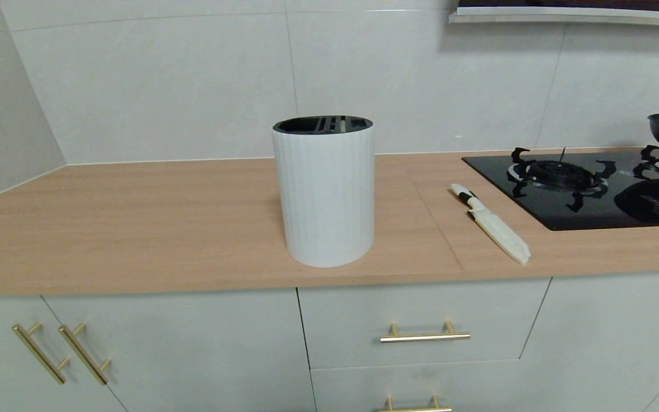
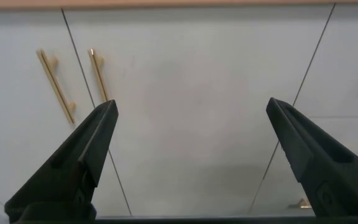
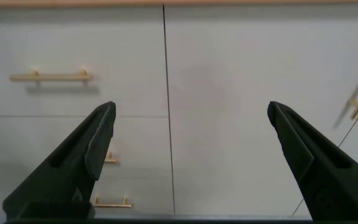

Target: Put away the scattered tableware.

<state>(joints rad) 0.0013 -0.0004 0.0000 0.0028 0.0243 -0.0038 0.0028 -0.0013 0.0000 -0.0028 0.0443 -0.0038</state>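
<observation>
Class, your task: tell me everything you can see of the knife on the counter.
The knife lies flat on the wooden counter, between the white ribbed holder and the black hob, touching neither. Its handle is white with black bands and points toward the wall; the pale blade, which looks sheathed or wrapped, points toward the counter's front edge. Only the counter touches it.

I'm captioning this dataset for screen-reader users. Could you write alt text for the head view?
A white ribbed knife holder with a black slotted top stands upright on a wooden countertop. To its right a knife with a wrapped blade lies flat, beside a black gas hob. White gold-handled cabinets sit below.
</observation>
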